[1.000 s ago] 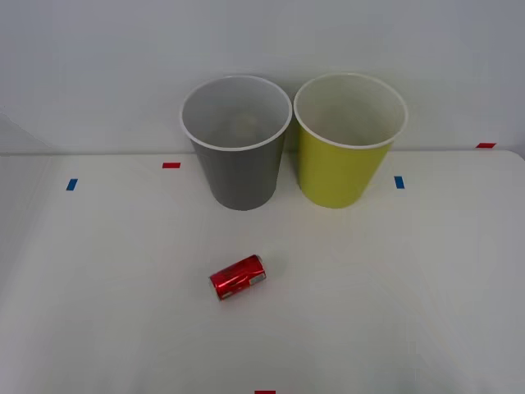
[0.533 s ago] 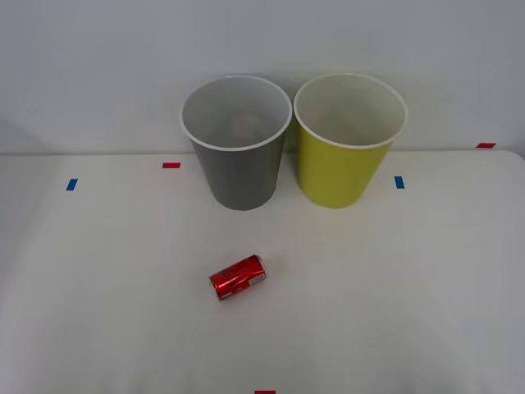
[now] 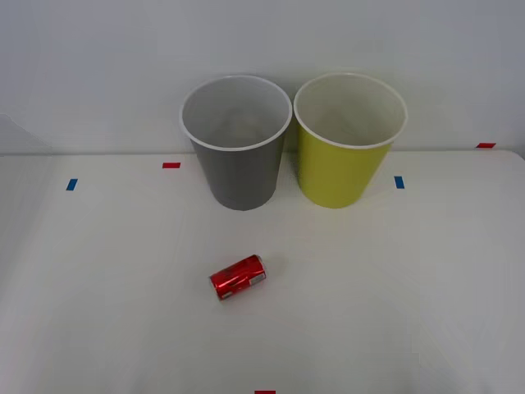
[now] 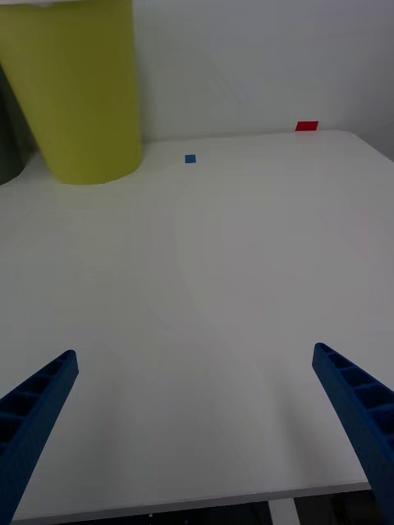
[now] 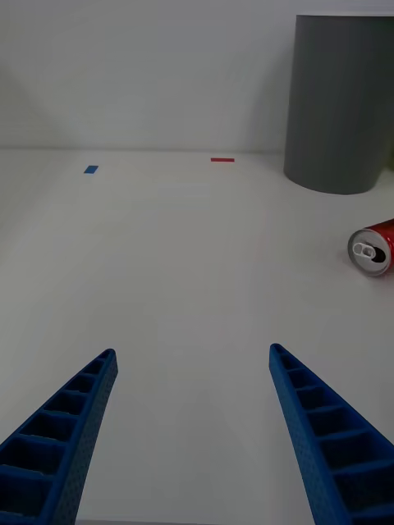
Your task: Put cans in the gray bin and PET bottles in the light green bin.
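Observation:
A small red can [image 3: 238, 277] lies on its side on the white table, in front of the gray bin [image 3: 238, 156]. The light green bin [image 3: 344, 156] stands upright just right of the gray one. In the left wrist view my left gripper [image 5: 193, 426] is open over the near table, with the can [image 5: 373, 248] ahead and off to one side and the gray bin [image 5: 336, 102] beyond it. My right gripper [image 4: 197, 435] is open above bare table near its front edge, with the light green bin [image 4: 82, 90] far ahead. No PET bottles are in view.
Small red tape marks [image 3: 171, 165] and blue tape marks [image 3: 399, 182] dot the table [image 3: 394, 312]. A plain wall rises behind the bins. The table's front edge [image 4: 205, 496] lies just under my right gripper.

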